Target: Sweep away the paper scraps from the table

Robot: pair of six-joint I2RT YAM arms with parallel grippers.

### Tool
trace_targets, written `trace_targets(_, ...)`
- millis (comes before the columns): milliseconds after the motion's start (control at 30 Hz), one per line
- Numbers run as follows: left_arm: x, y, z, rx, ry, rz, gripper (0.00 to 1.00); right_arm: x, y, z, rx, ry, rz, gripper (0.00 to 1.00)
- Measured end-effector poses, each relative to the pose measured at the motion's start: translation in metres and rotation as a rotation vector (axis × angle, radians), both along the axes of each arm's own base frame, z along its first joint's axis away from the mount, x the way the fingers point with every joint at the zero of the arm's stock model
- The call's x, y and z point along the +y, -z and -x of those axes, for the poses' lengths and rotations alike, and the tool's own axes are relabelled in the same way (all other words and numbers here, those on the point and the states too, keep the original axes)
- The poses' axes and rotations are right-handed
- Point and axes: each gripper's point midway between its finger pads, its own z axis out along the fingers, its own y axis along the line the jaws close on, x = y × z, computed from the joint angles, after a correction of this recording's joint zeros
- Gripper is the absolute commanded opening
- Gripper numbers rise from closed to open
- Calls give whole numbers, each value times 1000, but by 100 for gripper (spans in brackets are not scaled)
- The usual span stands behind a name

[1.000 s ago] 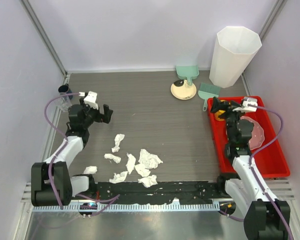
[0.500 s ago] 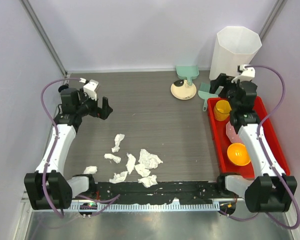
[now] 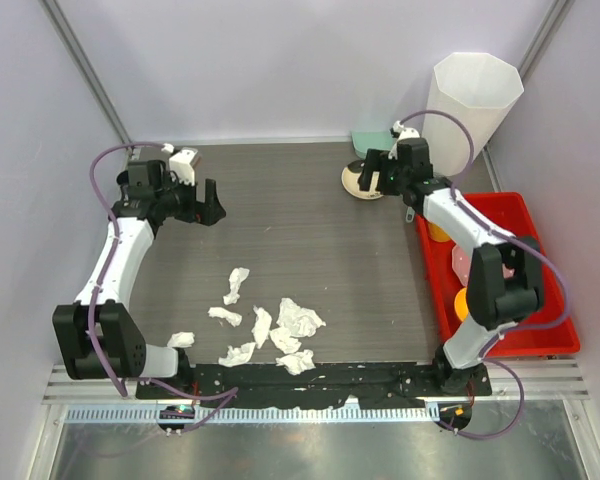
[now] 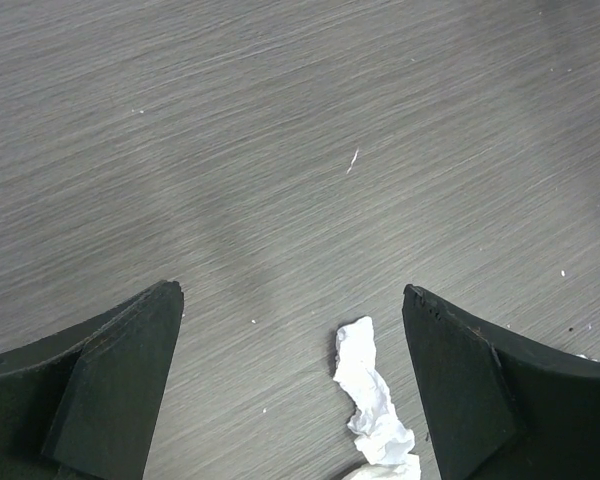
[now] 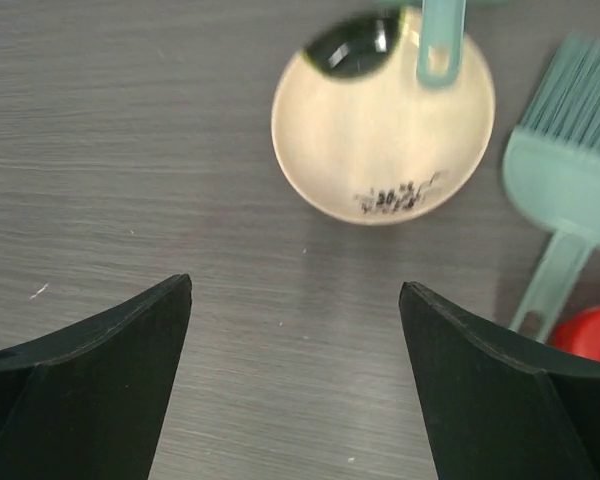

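Observation:
Several crumpled white paper scraps (image 3: 270, 325) lie in a loose cluster at the near middle of the dark wood-grain table (image 3: 300, 230). My left gripper (image 3: 210, 203) hangs open at the left, farther back than the cluster. In the left wrist view one scrap (image 4: 370, 400) lies on the table below, near the right finger, with the left gripper (image 4: 292, 291) holding nothing. My right gripper (image 3: 372, 172) is open at the back, just short of a cream plate (image 5: 380, 120). Only bare table shows between the tips of the right gripper (image 5: 295, 285).
A green dustpan (image 3: 375, 145) rests partly on the cream plate (image 3: 365, 182), and a green brush (image 3: 417, 185) lies beside it. A tall white bin (image 3: 470, 110) stands at the back right. A red tray (image 3: 540, 345) with orange and pink dishes runs along the right edge.
My right arm has swung from over the red tray down and left to the cream plate. My left gripper has risen slightly. Both stayed open.

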Motion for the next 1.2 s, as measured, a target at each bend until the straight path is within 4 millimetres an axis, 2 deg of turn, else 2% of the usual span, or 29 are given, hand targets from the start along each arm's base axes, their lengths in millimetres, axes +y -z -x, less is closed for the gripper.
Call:
trace_targets(67, 0, 1, -1, 9, -10, 5, 91, 4, 28, -3, 72, 40, -47, 71)
trace_targets(200, 0, 4, -2, 21, -24, 8, 91, -5, 66, -6, 150, 209, -167, 67)
trace_targets(300, 0, 4, -3, 26, -36, 10, 91, -11, 71, -19, 125, 325, -251, 66)
trace_targets(433, 0, 3, -6, 14, -42, 10, 91, -23, 81, -22, 103, 481, -341, 66)
trace_targets(533, 0, 2, -8, 2, -41, 11, 90, -32, 94, -24, 99, 594, -393, 56)
trace_targets(700, -3, -1, -9, -8, -27, 21, 89, -38, 123, -30, 114, 749, -499, 52)
trace_targets(800, -6, -1, -8, -9, -15, 30, 89, -37, 136, -37, 115, 811, -563, 51)
trace_targets(967, -9, -2, -7, -12, 4, 39, 89, -24, 138, -51, 100, 844, -666, 50)
trace_targets(1033, -10, -3, -6, -11, 10, 41, 89, -24, 146, -54, 109, 867, -695, 50)
trace_targets(1200, -13, -9, -4, -7, 29, 51, 89, -24, 146, -61, 97, 911, -782, 47)
